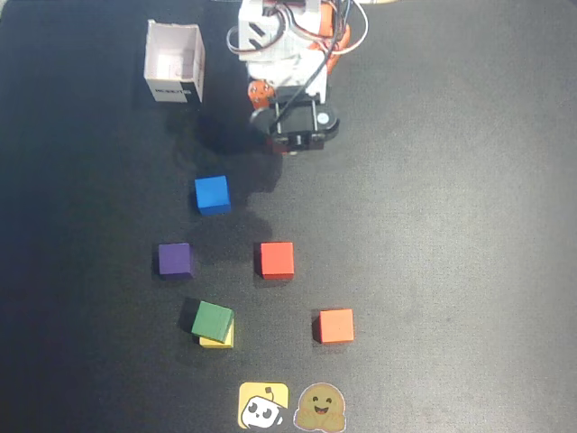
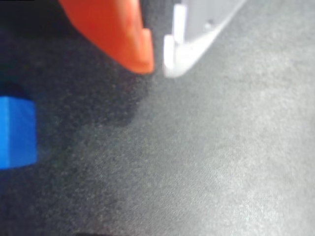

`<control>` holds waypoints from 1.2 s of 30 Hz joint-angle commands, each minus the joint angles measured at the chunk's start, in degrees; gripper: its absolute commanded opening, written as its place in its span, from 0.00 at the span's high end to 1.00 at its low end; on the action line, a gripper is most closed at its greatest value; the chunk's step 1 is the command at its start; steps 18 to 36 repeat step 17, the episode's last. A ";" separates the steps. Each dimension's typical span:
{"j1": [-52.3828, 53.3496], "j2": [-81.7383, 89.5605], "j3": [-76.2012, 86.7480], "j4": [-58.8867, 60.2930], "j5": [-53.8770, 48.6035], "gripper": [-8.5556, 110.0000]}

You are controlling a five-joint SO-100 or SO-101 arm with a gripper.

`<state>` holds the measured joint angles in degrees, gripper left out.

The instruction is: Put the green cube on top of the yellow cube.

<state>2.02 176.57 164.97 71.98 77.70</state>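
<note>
Your table (image 1: 469, 225) wears a dark, matt covering with a fine, cloth-like grain, plainest in the wrist view. The green cube (image 1: 213, 317) and the yellow cube (image 1: 219, 339) under it look matt and smooth, as does the blue cube (image 1: 212, 194). The gripper (image 2: 157, 68) shows smooth plastic, one finger orange, one white. At eleven o'clock the white box (image 1: 174, 63) looks like thin card.
</note>
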 commanded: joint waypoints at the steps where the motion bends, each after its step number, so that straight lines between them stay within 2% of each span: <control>1: 0.35 0.62 -0.35 0.18 -1.67 0.92; 36: 0.00 0.62 -0.35 0.18 -1.85 0.92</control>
